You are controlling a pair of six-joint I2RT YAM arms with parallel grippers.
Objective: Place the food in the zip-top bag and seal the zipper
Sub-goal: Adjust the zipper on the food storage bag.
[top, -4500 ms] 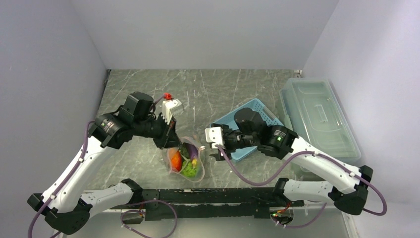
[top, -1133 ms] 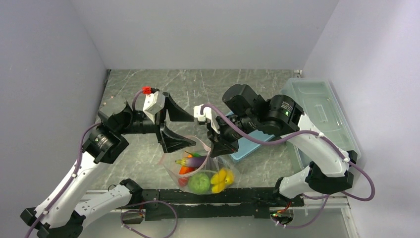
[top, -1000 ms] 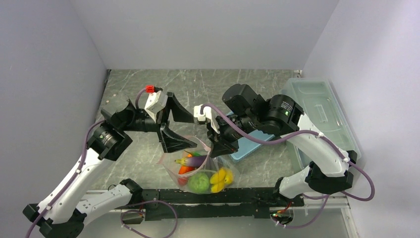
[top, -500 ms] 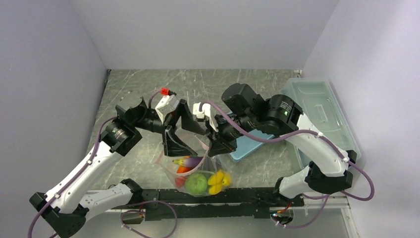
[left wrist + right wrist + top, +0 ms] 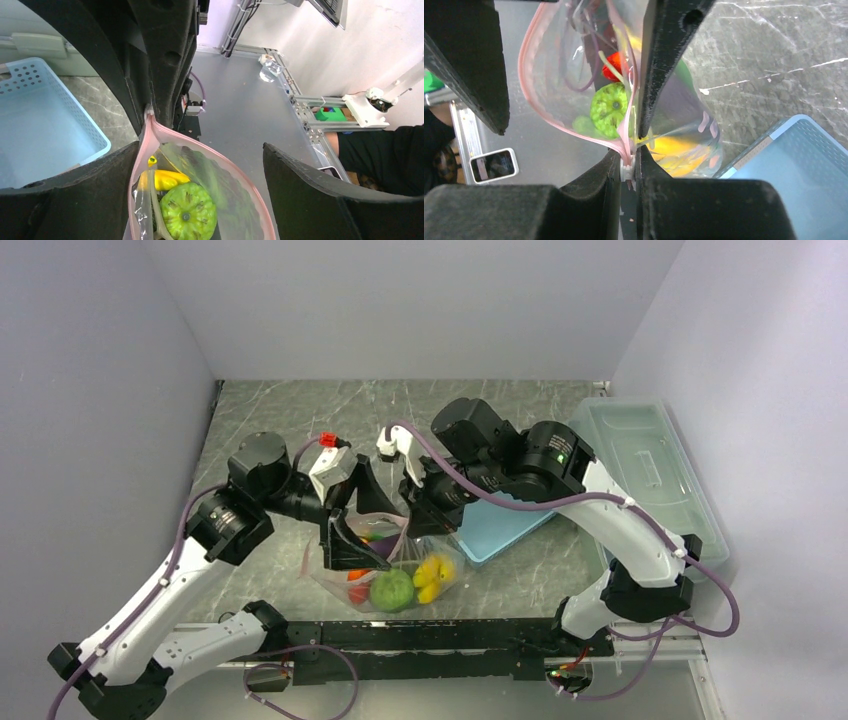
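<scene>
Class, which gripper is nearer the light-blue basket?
Right. The right gripper pinches the zip-top bag's corner beside the basket; the left gripper straddles the bag's mouth, farther away.

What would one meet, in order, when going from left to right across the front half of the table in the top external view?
Left wall of the zip-top bag → green round vegetable → yellow banana bunch → light-blue basket → clear lidded box.
</scene>
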